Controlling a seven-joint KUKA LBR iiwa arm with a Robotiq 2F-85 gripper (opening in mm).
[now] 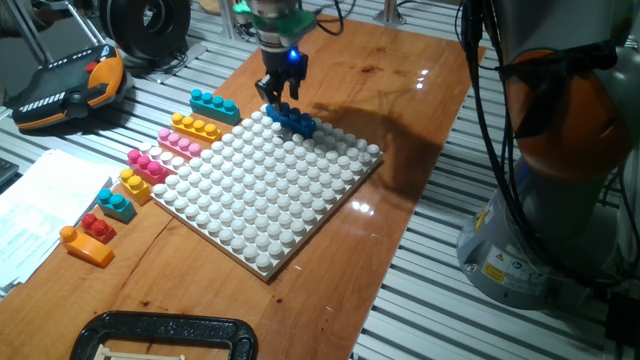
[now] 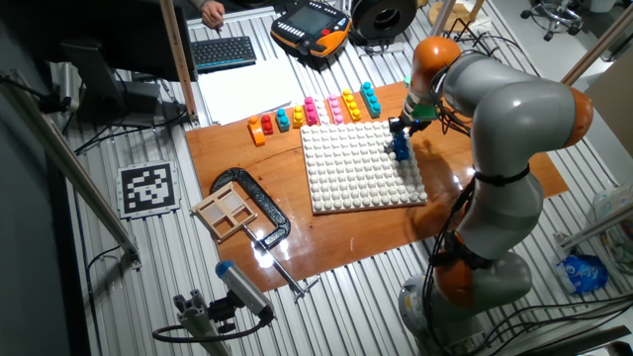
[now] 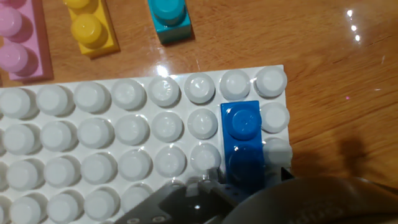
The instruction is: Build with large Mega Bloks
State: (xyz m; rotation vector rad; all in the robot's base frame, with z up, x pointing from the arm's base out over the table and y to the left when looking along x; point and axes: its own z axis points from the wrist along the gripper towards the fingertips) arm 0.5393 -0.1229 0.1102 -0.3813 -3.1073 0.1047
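I have the hand [image 1: 282, 97] low over the far edge of the white baseplate [image 1: 270, 180], and its fingers are part open near the dark blue brick [image 1: 293, 120]. In the hand view the brick sits on the plate's second column from the corner, with white studs showing on both sides of it. I can't tell whether it is pressed fully home or only resting on the studs.

I judge this brick to be light, hollow, hard plastic: stiff, and unlikely to crush or bend under the fingers. The walls are smooth and glossy, so it could slip or twist if pinched near one end. I'd hold it across the two long flat sides near the middle, below the round top studs, and push straight down to seat it.

The other bricks lie in a row on the wooden counter [image 1: 400, 80] just beside the plate: a teal brick [image 1: 214, 106], a yellow brick [image 1: 196, 128], a pink brick [image 1: 181, 144] and a magenta brick [image 1: 148, 165], with smaller ones beyond.
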